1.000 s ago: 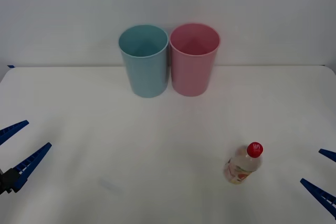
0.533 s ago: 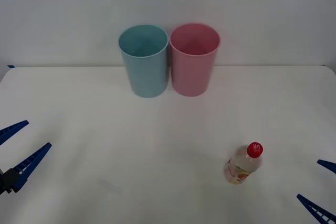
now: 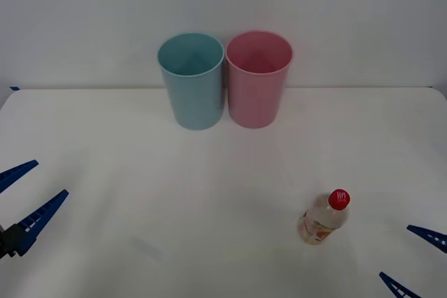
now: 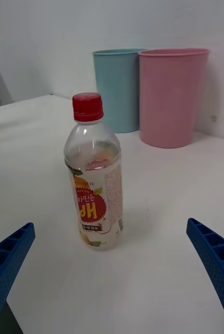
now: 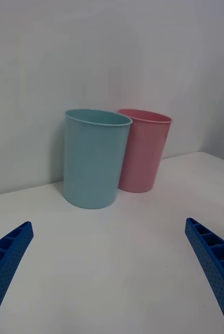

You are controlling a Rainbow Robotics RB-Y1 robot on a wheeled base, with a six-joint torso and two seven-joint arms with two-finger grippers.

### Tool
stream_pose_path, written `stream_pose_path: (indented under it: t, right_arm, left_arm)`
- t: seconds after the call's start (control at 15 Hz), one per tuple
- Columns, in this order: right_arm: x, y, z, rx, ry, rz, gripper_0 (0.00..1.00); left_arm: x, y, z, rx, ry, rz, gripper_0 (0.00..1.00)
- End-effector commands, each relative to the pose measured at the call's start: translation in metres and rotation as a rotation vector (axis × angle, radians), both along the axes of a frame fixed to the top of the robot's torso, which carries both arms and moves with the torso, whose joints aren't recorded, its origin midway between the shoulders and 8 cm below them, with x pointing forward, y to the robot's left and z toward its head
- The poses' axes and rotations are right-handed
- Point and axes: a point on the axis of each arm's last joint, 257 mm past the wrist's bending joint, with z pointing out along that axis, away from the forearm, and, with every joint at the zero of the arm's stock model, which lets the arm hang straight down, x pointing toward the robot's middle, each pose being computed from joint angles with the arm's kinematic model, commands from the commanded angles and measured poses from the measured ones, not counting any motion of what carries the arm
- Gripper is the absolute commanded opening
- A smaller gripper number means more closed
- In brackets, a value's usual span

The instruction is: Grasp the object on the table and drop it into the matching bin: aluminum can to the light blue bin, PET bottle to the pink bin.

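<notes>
Both arms are cut off by the frame edges, leaving their blue ribbed fingers in sight. The right gripper [image 3: 412,259] sits at the near right corner of the table [image 3: 209,193], its two fingers spread wide apart with nothing between them; the nearer finger runs out past the bottom edge of the front view. The left gripper [image 3: 21,197] hangs at the near left edge, its fingers likewise spread open and holding nothing, with a dark part of its body just visible at the frame edge.

The bottle [image 3: 323,218] stands upright on the table, near and right of centre, red cap on top. It is just left of the right gripper and apart from it, touching neither finger. In the right wrist view the bottle [image 4: 94,175] stands ahead of the open fingers, in line with the gap between them but closer to one finger than the other. Its label carries orange fruit art and large lettering on a red patch, beside smaller print.

At the far side of the table the blue bin [image 3: 192,79] and the pink bin [image 3: 257,78] stand side by side against the wall, blue on the left, rims touching or nearly so; I cannot tell which. Their insides are partly visible and look bare. Both are well apart from the bottle and from both grippers.
</notes>
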Motion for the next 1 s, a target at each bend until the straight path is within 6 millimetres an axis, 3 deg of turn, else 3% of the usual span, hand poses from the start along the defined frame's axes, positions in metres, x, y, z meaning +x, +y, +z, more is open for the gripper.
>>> stream_pose_path:
  t: [0.07, 1.0]
  right_arm:
    - [0.001, 0.013, -0.008, 0.018, 0.003, 0.019, 1.0]
    - [0.043, 0.072, -0.039, 0.003, -0.038, -0.013, 1.0]
  left_arm:
    - [0.0, 0.0, 0.0, 0.0, 0.0, 0.0, 1.0]
    - [0.0, 0.0, 0.0, 0.0, 0.0, 0.0, 1.0]
